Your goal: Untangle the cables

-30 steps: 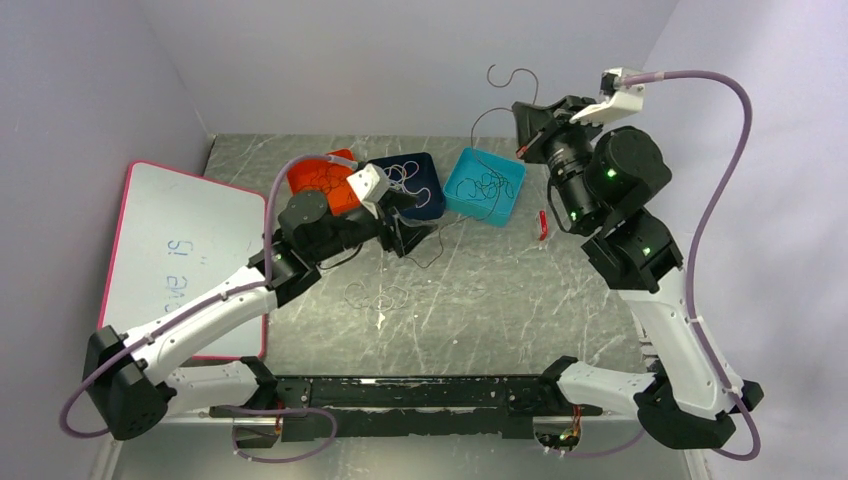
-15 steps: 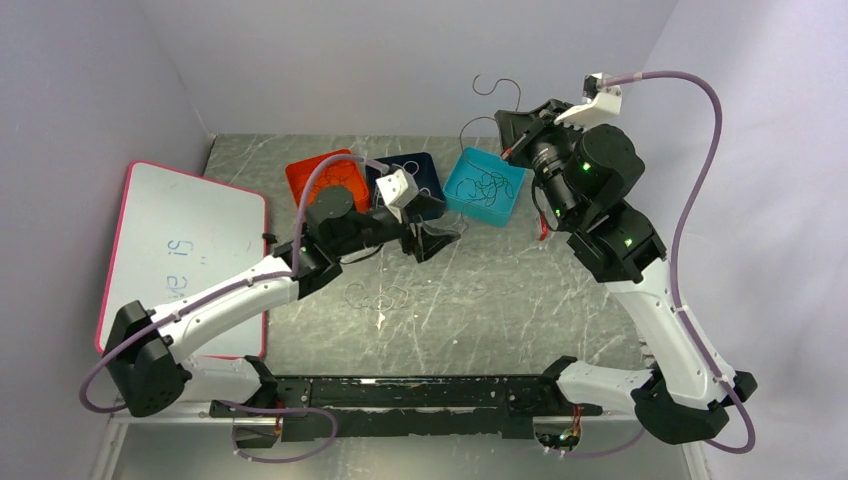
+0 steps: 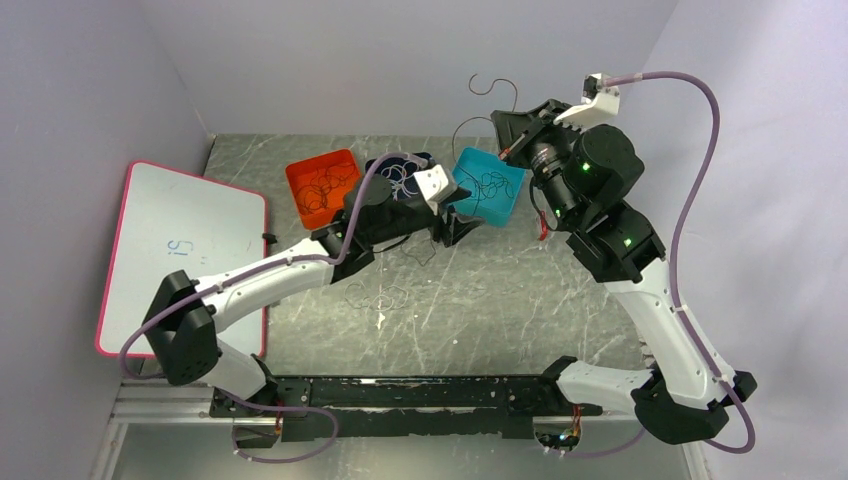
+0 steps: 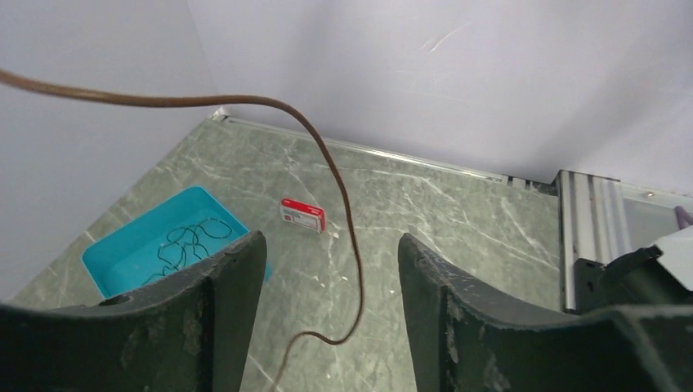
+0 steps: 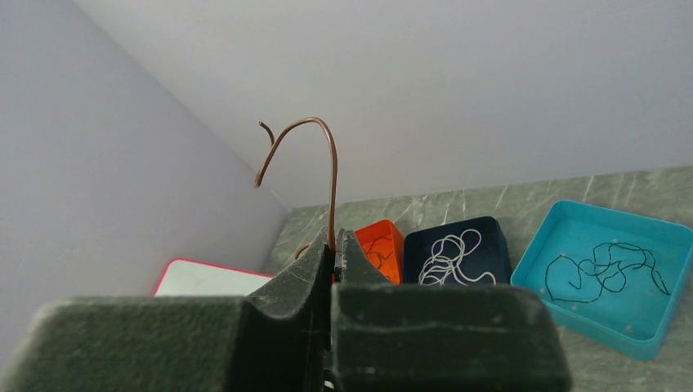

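A: Nearest the arm bases, thin cable loops [image 3: 380,297] lie loose on the bench [image 3: 520,320], with neither arm touching them. Risk there?

B: The lifted strand trails down toward that side. Cannot tell whether it joins them. If it does, a hard pull could cinch a knot rather than free one.

A: Next out, the left fingers [image 3: 460,228] are spread wide and hold nothing. The brownish-red cable [image 4: 347,212] hangs between them and touches neither.

B: That's the main hazard, in my judgement — the strand is very thin and floppy. If the fingers close off-centre they nip air, or pinch it at an edge and it slides out.

A: Farther and higher, the right fingers [image 5: 333,253] are fully closed on that same cable, with a hooked free end curling above them.

B: It's a short grip near the end. A tug from the left side may strip it loose, and then it drops.

A: Drops where?

B: Possibly into the teal tray [image 3: 510,195] just beside the left fingers, onto the black cable [image 5: 609,269] lying in it — a fresh tangle. The white cable [image 5: 449,257] in the navy tray [image 5: 490,245] and the orange tray [image 3: 298,200] sit farther left and look less exposed.
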Available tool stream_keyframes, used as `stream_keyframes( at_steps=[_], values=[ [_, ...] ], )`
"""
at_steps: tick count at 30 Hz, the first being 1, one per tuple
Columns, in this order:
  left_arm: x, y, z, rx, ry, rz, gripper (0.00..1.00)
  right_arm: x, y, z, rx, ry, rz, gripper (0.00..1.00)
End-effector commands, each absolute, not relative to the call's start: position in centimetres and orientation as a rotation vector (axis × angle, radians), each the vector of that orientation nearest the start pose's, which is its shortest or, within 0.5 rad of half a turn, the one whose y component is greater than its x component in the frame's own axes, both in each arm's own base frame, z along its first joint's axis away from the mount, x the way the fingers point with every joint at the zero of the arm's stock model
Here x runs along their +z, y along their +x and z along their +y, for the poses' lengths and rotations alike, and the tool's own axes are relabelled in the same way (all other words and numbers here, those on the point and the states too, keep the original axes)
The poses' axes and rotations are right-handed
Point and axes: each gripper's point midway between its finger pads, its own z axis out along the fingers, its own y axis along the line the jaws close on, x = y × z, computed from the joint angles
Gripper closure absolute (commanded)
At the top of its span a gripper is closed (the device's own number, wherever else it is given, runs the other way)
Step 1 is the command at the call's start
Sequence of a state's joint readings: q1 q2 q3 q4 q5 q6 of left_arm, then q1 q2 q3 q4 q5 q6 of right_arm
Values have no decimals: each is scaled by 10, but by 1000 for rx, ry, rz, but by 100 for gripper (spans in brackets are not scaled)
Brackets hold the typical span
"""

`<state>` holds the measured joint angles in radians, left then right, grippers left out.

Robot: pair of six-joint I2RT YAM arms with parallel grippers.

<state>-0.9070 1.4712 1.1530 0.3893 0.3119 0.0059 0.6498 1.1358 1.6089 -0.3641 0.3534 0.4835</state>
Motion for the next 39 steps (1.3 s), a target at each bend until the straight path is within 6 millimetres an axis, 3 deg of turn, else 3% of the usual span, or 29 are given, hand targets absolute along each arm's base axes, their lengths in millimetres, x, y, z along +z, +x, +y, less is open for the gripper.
stream_keyframes(
  at_steps=[1,6,10,18,22,26,30,34,39],
  values=[
    [349,264,-430,-916,926,1217,43,518,297,176,695,177,1461,100],
    [343,265,-429,-911,917,1238,82,515,297,175,687,177,1466,100],
    [344,266,-424,-894,899,1250,92,513,297,175,688,174,1467,100],
    [343,262,-411,-888,866,1293,93,509,299,169,645,184,1470,100],
    [343,256,-398,-886,846,1330,93,493,305,161,561,195,1497,100],
    [342,236,-384,-922,882,1350,93,478,310,151,474,207,1520,91],
    [347,220,-366,-943,888,1394,93,467,315,150,416,180,1558,75],
    [346,224,-341,-911,829,1476,93,456,316,153,402,152,1589,61],
    [355,238,-317,-901,783,1511,93,445,312,164,439,91,1614,54]
  ],
)
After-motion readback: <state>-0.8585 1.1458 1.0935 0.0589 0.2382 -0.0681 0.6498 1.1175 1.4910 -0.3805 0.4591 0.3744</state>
